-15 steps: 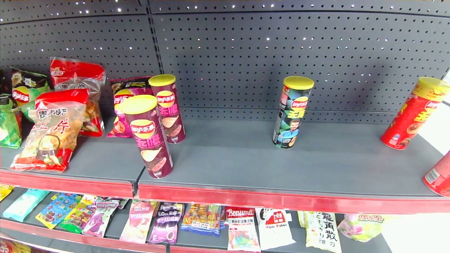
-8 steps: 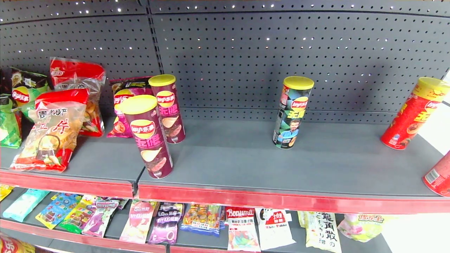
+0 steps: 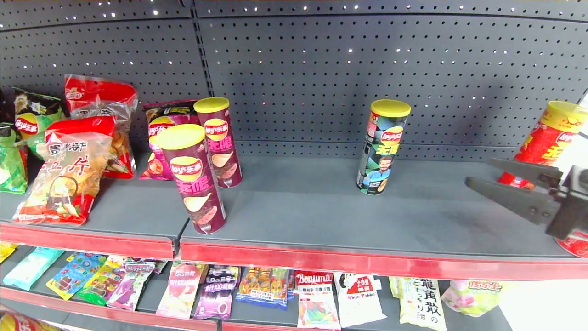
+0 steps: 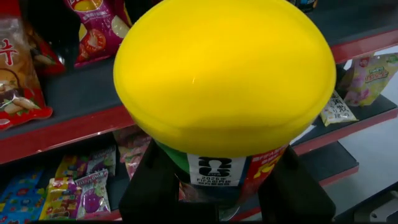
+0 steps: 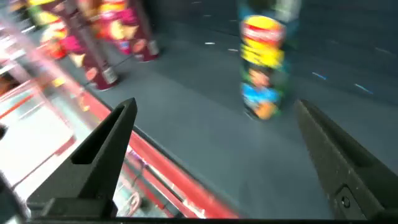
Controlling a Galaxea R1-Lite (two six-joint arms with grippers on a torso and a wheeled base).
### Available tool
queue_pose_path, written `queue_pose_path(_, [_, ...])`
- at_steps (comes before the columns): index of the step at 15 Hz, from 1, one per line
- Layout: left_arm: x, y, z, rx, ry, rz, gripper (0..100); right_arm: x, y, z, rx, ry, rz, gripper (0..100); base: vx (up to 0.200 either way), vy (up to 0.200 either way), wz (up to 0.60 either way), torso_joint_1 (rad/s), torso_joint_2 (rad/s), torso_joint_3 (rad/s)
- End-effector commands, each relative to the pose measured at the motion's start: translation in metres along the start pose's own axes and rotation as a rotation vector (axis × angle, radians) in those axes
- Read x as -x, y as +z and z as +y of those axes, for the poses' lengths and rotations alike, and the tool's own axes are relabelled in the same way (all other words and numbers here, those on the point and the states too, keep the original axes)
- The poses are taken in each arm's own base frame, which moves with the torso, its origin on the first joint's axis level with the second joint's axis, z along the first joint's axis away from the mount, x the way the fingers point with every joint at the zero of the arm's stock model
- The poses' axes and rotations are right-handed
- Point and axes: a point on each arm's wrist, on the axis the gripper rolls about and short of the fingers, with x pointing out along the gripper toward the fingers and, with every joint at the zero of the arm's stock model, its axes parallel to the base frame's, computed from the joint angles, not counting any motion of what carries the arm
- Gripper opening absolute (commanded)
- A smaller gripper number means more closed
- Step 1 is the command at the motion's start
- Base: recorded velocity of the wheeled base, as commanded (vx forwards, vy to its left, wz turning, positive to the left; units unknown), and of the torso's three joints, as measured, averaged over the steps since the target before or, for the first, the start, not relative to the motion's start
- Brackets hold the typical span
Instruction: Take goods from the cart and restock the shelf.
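Note:
A chip can with a yellow lid (image 4: 224, 81) and a green and red body sits between the dark fingers of my left gripper (image 4: 224, 190), which is shut on it, in front of the shelf's red front edge (image 4: 68, 134). My right gripper (image 3: 477, 171) hangs open over the right part of the grey upper shelf (image 3: 321, 216), just in front of a tilted red can (image 3: 549, 133). In the right wrist view its fingers (image 5: 99, 168) stand wide apart, with a dark can showing a figure (image 5: 264, 65) farther back between them.
On the upper shelf stand two purple cans (image 3: 193, 179), the dark can (image 3: 382, 147) and, at the left, snack bags (image 3: 69, 170). A second red can (image 3: 574, 246) lies at the right edge. Small packets (image 3: 317, 299) line the lower shelf. The shelf's middle is bare.
My right gripper has come into the head view from the right, open, over the shelf. The goods on the shelf have not moved.

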Motion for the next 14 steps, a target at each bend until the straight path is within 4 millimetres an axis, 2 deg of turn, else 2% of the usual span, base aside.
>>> queue_pose_path(1, [0.0, 0.001, 0.0, 0.0, 0.006, 0.0, 0, -0.077, -0.027, -0.066, 0.027, 0.156, 0.053, 100, 0.0, 0.0, 0.0, 0.0, 0.0, 0.0])
queue_pose_path(2, [0.001, 0.001, 0.0, -0.003, 0.016, -0.007, 0, -0.095, -0.029, -0.085, 0.082, 0.209, 0.031, 100, 0.0, 0.0, 0.0, 0.0, 0.0, 0.0])
queue_pose_path(3, [0.001, 0.001, 0.0, -0.002, 0.013, -0.006, 0, -0.106, -0.026, -0.094, 0.094, 0.241, 0.018, 100, 0.0, 0.0, 0.0, 0.0, 0.0, 0.0])
queue_pose_path(5, [0.0, 0.001, 0.0, -0.001, 0.008, -0.002, 0, -0.121, -0.017, -0.103, 0.119, 0.251, -0.01, 100, 0.0, 0.0, 0.0, 0.0, 0.0, 0.0])
queue_pose_path(8, [0.0, -0.001, 0.0, 0.021, -0.001, -0.002, 0, -0.14, -0.018, -0.117, 0.124, 0.262, -0.017, 100, 0.0, 0.0, 0.0, 0.0, 0.0, 0.0])
queue_pose_path(14, [0.0, -0.002, 0.0, 0.022, -0.005, -0.001, 0, -0.142, -0.022, -0.133, 0.111, 0.284, -0.013, 100, 0.0, 0.0, 0.0, 0.0, 0.0, 0.0])
